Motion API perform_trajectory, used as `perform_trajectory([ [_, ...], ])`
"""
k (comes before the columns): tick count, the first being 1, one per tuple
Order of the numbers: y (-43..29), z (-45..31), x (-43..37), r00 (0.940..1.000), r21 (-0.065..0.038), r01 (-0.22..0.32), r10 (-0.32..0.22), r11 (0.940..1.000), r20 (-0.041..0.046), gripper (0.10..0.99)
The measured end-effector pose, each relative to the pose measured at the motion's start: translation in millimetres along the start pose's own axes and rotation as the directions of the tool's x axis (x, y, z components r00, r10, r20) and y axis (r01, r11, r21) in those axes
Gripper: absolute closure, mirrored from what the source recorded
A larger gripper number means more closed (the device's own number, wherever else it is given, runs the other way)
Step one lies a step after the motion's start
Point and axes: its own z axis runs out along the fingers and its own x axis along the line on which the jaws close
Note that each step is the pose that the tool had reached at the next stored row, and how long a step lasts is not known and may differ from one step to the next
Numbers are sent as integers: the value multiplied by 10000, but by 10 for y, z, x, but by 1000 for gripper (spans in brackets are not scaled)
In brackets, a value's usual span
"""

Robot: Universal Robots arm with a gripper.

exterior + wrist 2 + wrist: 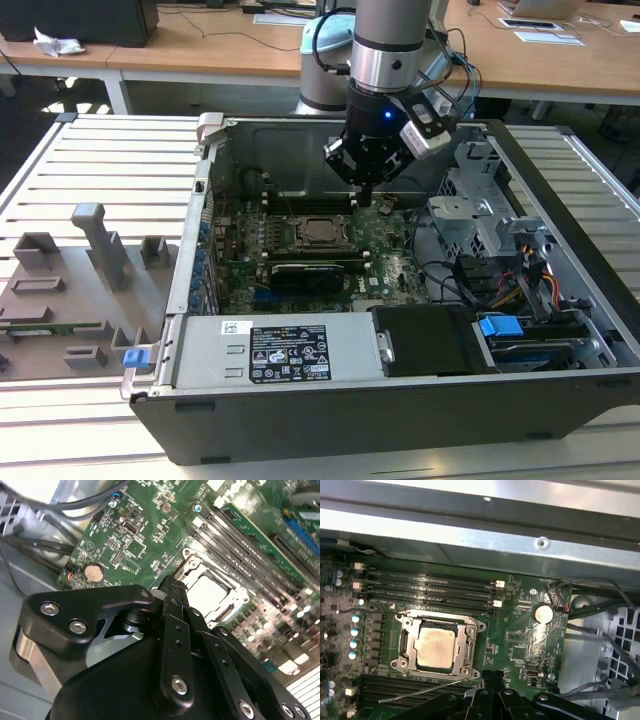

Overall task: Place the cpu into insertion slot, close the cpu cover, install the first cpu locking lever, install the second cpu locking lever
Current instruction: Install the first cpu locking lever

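Though clenched empty, the pincer (169, 583) beside the cpu cover (471, 645), memory slots (430, 587) and cables (590, 611) close around.

**Metal bits, green board**

cpu (436, 647) top: dull silver metal, smooth. cpu cover (471, 645): bare metal, a bit shiny. board (520, 630): green, glossy. case wall (470, 540): grey sheet metal, smooth. gripper (169, 584): black, matt, w/ shiny metal screws (180, 684). desks (200, 45): wood look, matt.
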Motion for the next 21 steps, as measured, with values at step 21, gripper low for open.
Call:
perform_trajectory([
  [21, 42, -4, 267, 9684, -26, 2492, -2492, 9684, 139, 976],
])
